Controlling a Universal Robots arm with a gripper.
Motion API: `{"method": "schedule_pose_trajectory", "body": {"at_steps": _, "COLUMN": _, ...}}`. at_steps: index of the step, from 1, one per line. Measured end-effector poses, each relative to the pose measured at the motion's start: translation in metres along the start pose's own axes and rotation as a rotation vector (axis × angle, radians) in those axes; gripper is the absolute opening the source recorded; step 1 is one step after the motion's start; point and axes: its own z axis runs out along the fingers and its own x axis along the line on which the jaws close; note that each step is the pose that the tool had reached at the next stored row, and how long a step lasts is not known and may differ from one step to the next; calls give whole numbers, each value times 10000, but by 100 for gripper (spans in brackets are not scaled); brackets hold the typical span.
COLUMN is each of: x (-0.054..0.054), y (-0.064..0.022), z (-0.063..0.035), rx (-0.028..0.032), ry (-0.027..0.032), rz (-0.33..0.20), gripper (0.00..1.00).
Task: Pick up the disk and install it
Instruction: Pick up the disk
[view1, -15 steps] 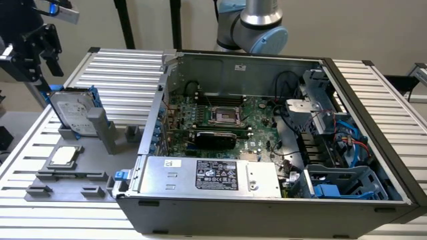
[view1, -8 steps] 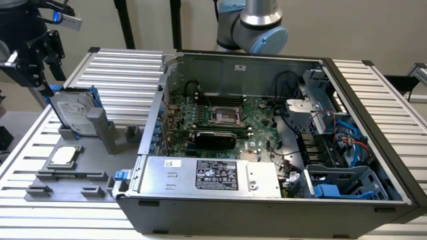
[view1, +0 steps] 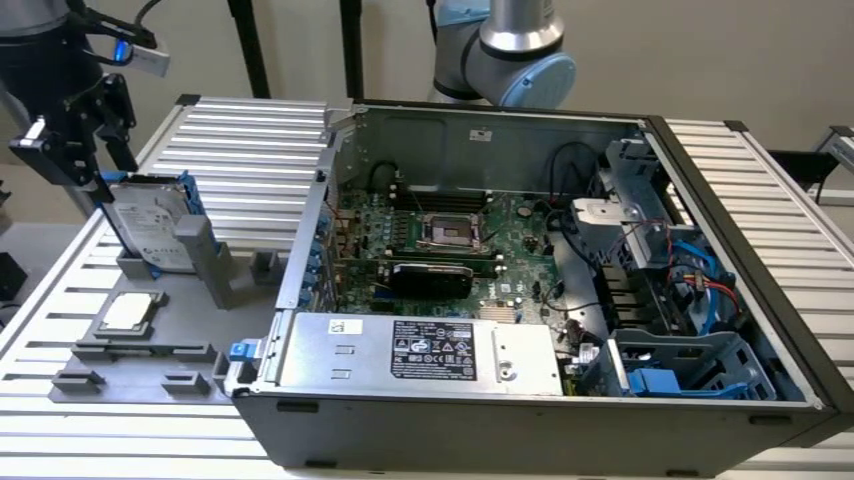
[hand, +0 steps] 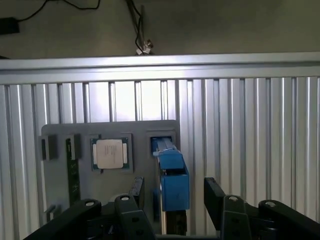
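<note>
Gripper (view1: 80, 140) is wide open and holds nothing. It hangs at the far end of the exterior view's left, close over the top edge of the disk (view1: 144, 225).

In the wrist view, one finger (hand: 136, 192) stands on each side of the disk (hand: 172, 182), with a gap showing on both sides. No contact. Whether the fingertips have reached the level of the disk's top edge cannot be told.

The disk stands upright on edge in a grey stand (view1: 200, 265). Its label face is towards the exterior camera and its blue carrier runs along the edge. It is outside the case (view1: 467, 135), not installed.

The stand sits on a grey plate (view1: 140, 375) on the ribbed table (view1: 254, 140). A chip (view1: 127, 312) lies flat in a recess of the plate, nearer the camera than the disk and apart from it.

The case lies open to the exterior view's right of the plate. Its motherboard (view1: 441, 235) is exposed, and the power supply (view1: 427, 350) runs along the near side. A bay with blue plastic parts (view1: 681, 370) is at the near right corner.
</note>
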Motion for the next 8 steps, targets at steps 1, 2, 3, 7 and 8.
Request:
{"method": "schedule_pose_trajectory", "body": {"at_steps": 1, "x": 0, "y": -1, "z": 17, "rx": 0, "ry": 0, "rz": 4, "gripper": 60}}
{"method": "schedule_pose_trajectory", "body": {"at_steps": 2, "x": 0, "y": -1, "z": 35, "rx": 0, "ry": 0, "rz": 5, "gripper": 60}}
{"method": "schedule_pose_trajectory", "body": {"at_steps": 3, "x": 1, "y": -1, "z": 53, "rx": 0, "ry": 1, "rz": 6, "gripper": 60}}
{"method": "schedule_pose_trajectory", "body": {"at_steps": 7, "x": 1, "y": -3, "z": 126, "rx": -1, "ry": 1, "rz": 6, "gripper": 60}}
{"method": "schedule_pose_trajectory", "body": {"at_steps": 8, "x": 1, "y": -3, "z": 144, "rx": -1, "ry": 0, "rz": 6, "gripper": 60}}
